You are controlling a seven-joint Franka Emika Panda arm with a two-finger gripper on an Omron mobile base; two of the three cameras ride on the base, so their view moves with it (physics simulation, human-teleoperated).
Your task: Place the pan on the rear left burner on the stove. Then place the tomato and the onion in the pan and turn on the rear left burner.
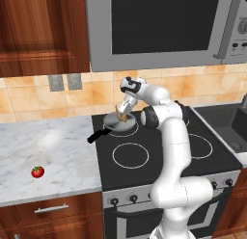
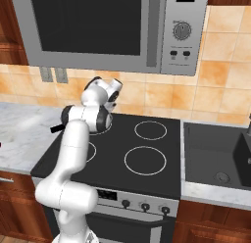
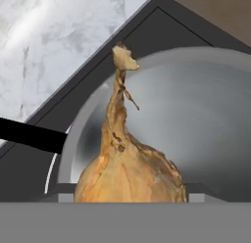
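Jaws (image 1: 123,113) hold onion (image 1: 120,114) just above pan (image 1: 118,122) on rear left burner of stove (image 1: 164,158). Tomato (image 1: 37,172) waits on worktop (image 1: 48,151), near front edge.

Right base view: arm hides pan; knobs (image 2: 143,206) untouched.

Hand view: onion (image 3: 130,181) between fingers, over pan (image 3: 196,114). Pan placed; onion drop, tomato, burner left.

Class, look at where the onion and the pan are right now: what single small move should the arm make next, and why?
Probably lower slightly and open the hand to let go of the onion. It hangs over the pan, which already sits on the rear left burner, while the tomato waits on the counter.
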